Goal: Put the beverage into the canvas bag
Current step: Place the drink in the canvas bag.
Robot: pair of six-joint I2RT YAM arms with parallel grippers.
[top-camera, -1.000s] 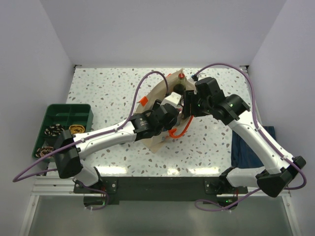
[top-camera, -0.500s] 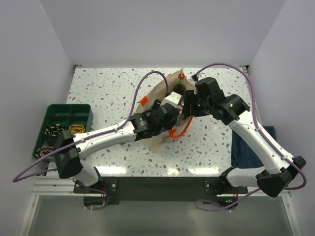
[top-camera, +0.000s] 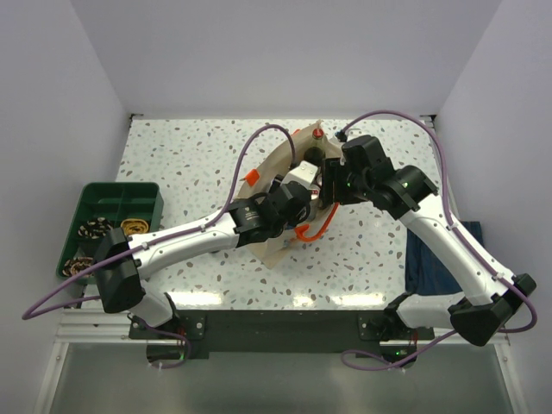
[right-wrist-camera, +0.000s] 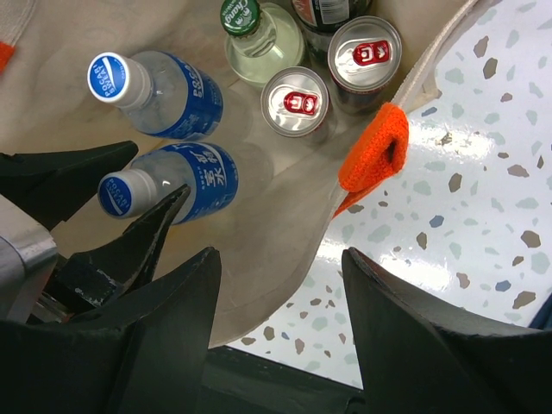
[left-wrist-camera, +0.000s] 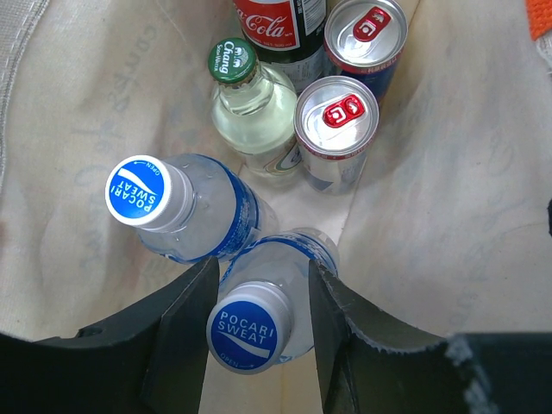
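Mostly hidden in top view: canvas bag (top-camera: pixel 283 157), under both arms; interior seen via wrist cams mostly. Left gripper (left-wrist-camera: pixel 260 267): fingers straddle Pocari Sweat bottle (left-wrist-camera: pixel 250 332) standing inside bag; gripped or just clear, can't tell. Ahead of its tips: 2nd Pocari bottle (left-wrist-camera: pixel 147 191), Chang bottle (left-wrist-camera: pixel 250 112), two cans (left-wrist-camera: pixel 336 116); Coca-Cola bottle (left-wrist-camera: pixel 276 21) cut off by frame. Right gripper (right-wrist-camera: pixel 280 254): jaws wide, nothing clamped, bag rim between them, orange handle (right-wrist-camera: pixel 375 147) just ahead. Surface: speckled white table (top-camera: pixel 172 147); green tray (top-camera: pixel 121 203) well left of left gripper, contents unclear; blue cloth (top-camera: pixel 427 259) partly under right arm. Walls (top-camera: pixel 259 52) plain white.

cola btl (left-wrist-camera: pixel 274 24) cap cropped, i think
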